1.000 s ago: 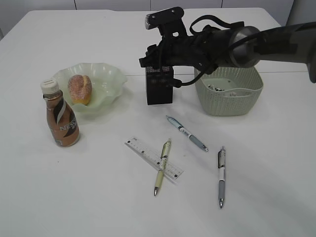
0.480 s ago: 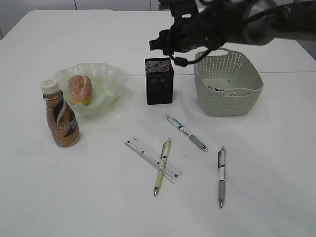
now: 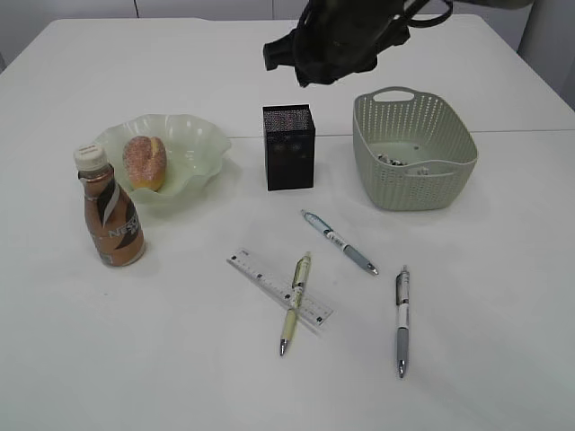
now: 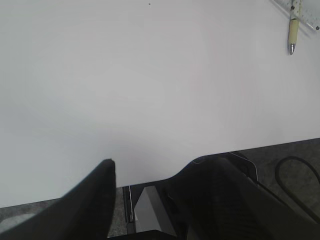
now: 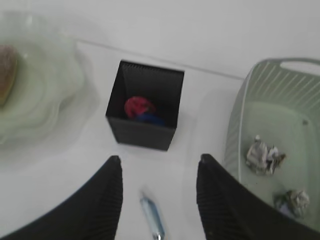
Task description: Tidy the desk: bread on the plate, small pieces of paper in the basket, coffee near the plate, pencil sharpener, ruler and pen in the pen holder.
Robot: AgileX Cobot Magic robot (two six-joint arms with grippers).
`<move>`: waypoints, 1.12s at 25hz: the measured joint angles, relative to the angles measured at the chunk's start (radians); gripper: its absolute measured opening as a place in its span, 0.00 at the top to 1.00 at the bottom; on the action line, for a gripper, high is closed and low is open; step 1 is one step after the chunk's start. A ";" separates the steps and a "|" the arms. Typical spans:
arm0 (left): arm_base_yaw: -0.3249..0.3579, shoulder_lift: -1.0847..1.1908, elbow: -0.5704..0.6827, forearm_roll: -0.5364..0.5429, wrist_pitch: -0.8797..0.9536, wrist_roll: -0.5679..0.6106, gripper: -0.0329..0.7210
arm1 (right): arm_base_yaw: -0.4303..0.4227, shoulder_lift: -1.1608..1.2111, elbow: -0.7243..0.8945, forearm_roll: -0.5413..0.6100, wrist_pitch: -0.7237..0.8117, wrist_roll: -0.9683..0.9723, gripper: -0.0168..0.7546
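While the right pincer (image 5: pixel 157 200) hangs spread and empty above the holder (image 5: pixel 145 112), a red-and-blue sharpener (image 5: pixel 140 110) lies inside that black box. Beside it the basket (image 3: pixel 415 153) holds paper bits (image 5: pixel 262 152), and three pens (image 3: pixel 340 242) and a ruler (image 3: pixel 278 289) lie loose on the worktop (image 3: pixel 180 359). Bread (image 3: pixel 145 162) sits on the plate (image 3: pixel 193 144) with coffee (image 3: pixel 110 211) just beside; the left pincer (image 4: pixel 150 200) is spread at the worktop's edge.
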 joint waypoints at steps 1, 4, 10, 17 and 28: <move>0.000 0.000 0.000 0.000 0.000 0.000 0.37 | 0.014 -0.002 0.000 0.024 0.044 -0.025 0.48; 0.000 0.000 0.000 -0.001 0.000 0.000 0.37 | 0.050 -0.012 -0.003 0.110 0.163 -0.130 0.48; 0.000 0.000 0.000 -0.001 0.000 0.000 0.37 | 0.077 -0.016 -0.019 0.326 0.399 -0.371 0.48; 0.000 0.000 0.000 0.016 0.000 0.000 0.37 | 0.077 -0.018 -0.021 0.385 0.476 -0.446 0.48; 0.000 0.000 0.000 0.017 0.000 0.000 0.37 | 0.077 0.014 -0.023 0.494 0.476 -0.578 0.48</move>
